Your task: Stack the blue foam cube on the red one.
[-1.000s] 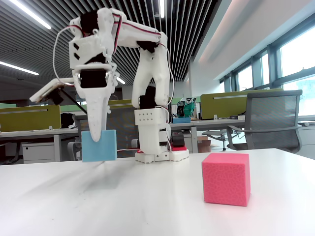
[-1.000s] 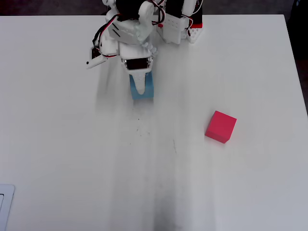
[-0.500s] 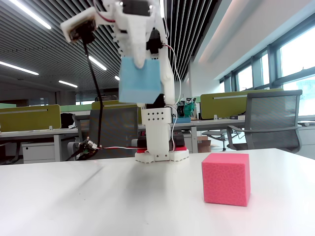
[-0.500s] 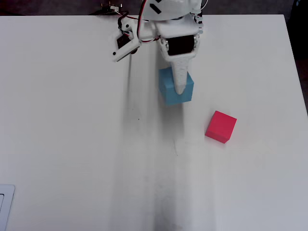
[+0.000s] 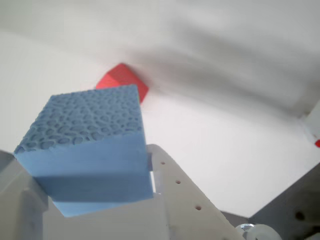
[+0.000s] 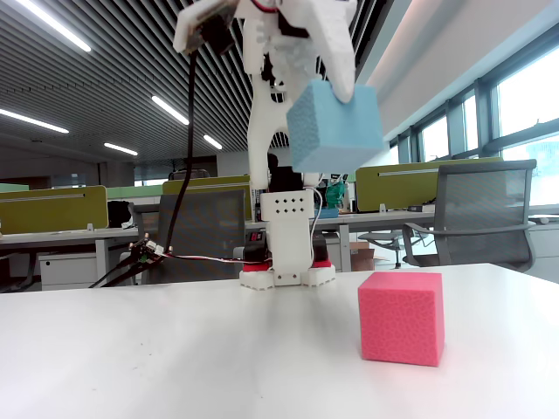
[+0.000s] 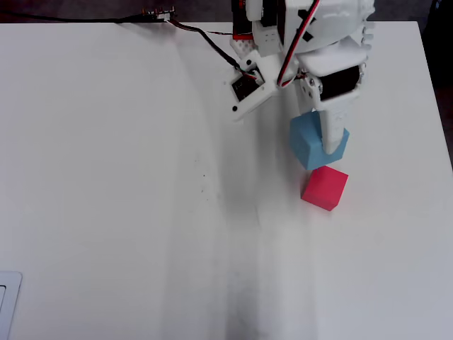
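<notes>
Two foam blocks matter here. Nearest the fixed camera, the red cube (image 6: pixel 401 317) sits alone on the white table (image 6: pixel 175 358), nothing on top of it, waiting as the base. Behind and above it, the blue cube (image 6: pixel 336 127) hangs in the air, tilted, clamped between the fingers of the gripper (image 7: pixel 331 142), lifted high probably so it can pass over the red one without knocking it. From overhead the blue cube (image 7: pixel 315 142) sits just short of the red cube (image 7: pixel 325 187), not yet lined up over it. Farthest back stands the arm's base (image 6: pixel 288 236).
</notes>
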